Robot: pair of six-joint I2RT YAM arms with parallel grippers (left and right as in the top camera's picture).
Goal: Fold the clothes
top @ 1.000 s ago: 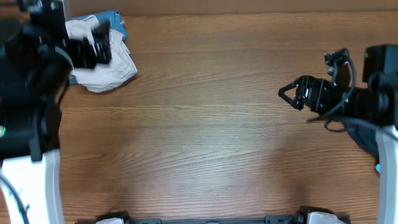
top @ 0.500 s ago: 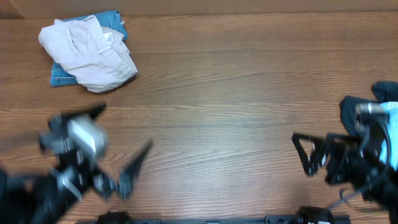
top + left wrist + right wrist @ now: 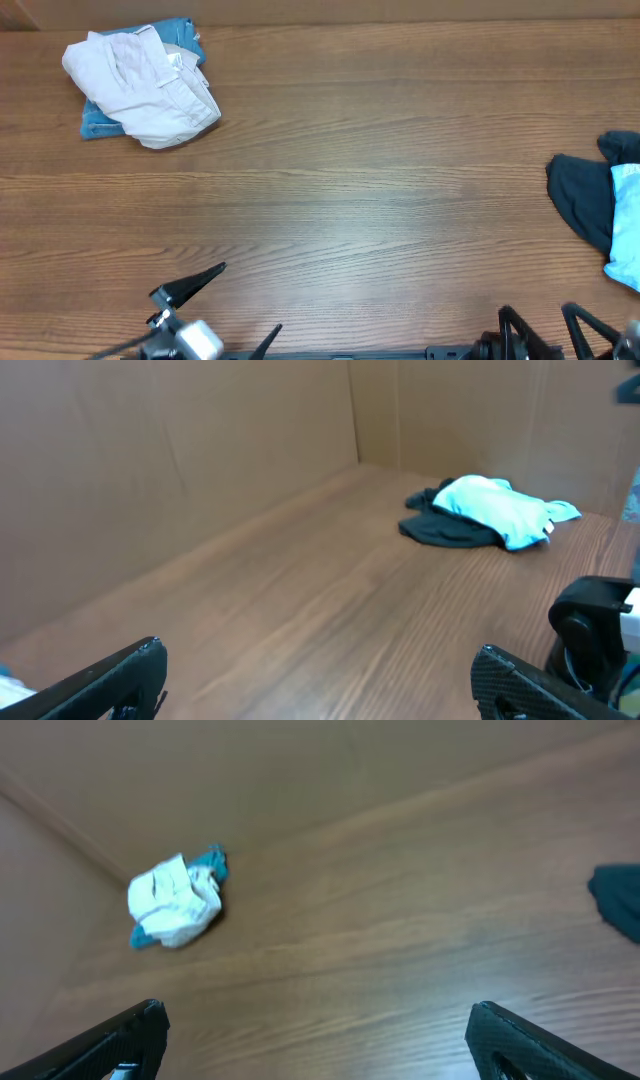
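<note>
While both arms are held high above the near edge of the wooden surface [image 3: 330, 200], neither holds anything. The left pincer [image 3: 250, 298] has its jaws spread wide and empty. The right pincer [image 3: 538, 318] is likewise released, with only its finger ends showing at the bottom of the overhead view. The clothes lie in 2 heaps, well apart from each other and from both pincers. The cream shorts [image 3: 140, 90] are bunched in the far left corner on top of a blue denim piece [image 3: 95, 125], which shows at the heap's left and far edges. A dark garment [image 3: 580, 200] lies at the right edge about halfway up the surface, with a light-blue garment [image 3: 625, 220] on top of it. Both are cut off by the frame. From the left pincer the shorts lie far ahead and somewhat to the left. From the right pincer the dark heap lies ahead and slightly to the right, at a shorter reach. The shorts bundle runs a little longer from left to right than from near to far, but its waistband line cannot be traced in the crumple. By this layout the left arm is nearer the shorts and the right arm is nearer the dark heap. Neither heap looks neatly folded, so whichever is taken probably has to be drawn to the bare middle and spread flat first.
</note>
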